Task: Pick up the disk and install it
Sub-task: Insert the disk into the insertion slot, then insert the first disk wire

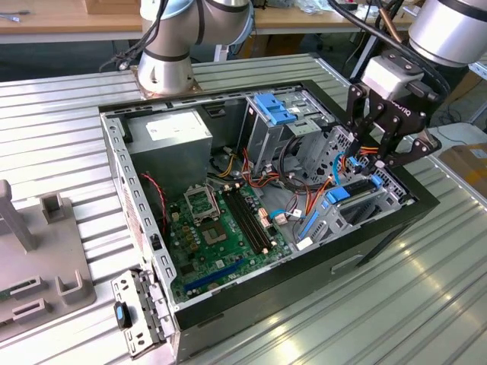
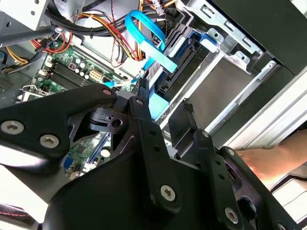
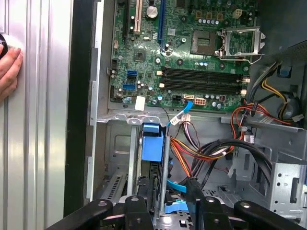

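The disk (image 1: pixel 356 192) stands on edge in the drive bay at the corner of the open computer case (image 1: pixel 365 251), on the exterior view's right, with blue rails along its sides. In the first wrist view its narrow edge with a blue rail (image 3: pixel 152 146) runs toward the fingers. My gripper (image 1: pixel 373 161) hangs just above it, pointing down, fingers spread apart. In both wrist views the black fingers (image 3: pixel 144 201) straddle the disk's end (image 2: pixel 180 67) with a gap on one side, so my gripper (image 3: pixel 170 189) is open around it, my gripper (image 2: pixel 163 93) not clamped.
Orange, black and blue cables (image 1: pixel 304 171) crowd the bay. The motherboard (image 1: pixel 221 228), a grey power supply (image 1: pixel 175 137) and a blue-topped cage (image 1: pixel 274 110) fill the case. A person's hand (image 3: pixel 7 67) rests on the table outside the case wall. A grey fixture (image 1: pixel 38 258) stands at the exterior view's left.
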`<state>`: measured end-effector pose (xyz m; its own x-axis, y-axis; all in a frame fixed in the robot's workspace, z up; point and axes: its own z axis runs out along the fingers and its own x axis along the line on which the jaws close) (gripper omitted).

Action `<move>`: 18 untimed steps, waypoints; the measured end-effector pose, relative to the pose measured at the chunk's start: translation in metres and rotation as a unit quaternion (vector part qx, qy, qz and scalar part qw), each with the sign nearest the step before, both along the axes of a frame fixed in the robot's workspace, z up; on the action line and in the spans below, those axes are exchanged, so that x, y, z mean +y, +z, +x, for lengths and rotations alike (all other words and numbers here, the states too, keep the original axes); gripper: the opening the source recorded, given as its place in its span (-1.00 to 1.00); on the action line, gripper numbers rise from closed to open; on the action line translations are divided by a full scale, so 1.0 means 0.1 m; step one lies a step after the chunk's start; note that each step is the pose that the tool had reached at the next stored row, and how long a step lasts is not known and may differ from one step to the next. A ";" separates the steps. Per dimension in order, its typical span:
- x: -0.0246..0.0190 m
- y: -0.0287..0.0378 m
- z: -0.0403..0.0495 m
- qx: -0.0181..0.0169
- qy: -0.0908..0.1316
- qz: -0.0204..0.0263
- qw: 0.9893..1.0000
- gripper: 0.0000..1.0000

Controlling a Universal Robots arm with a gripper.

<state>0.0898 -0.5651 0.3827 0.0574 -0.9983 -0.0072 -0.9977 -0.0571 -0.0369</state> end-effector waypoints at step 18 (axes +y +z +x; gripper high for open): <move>0.000 -0.005 0.072 0.000 0.015 0.000 1.000 -0.12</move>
<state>0.0971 -0.5651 0.3822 0.0882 -0.9961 -0.0071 -0.9955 -0.0878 -0.0368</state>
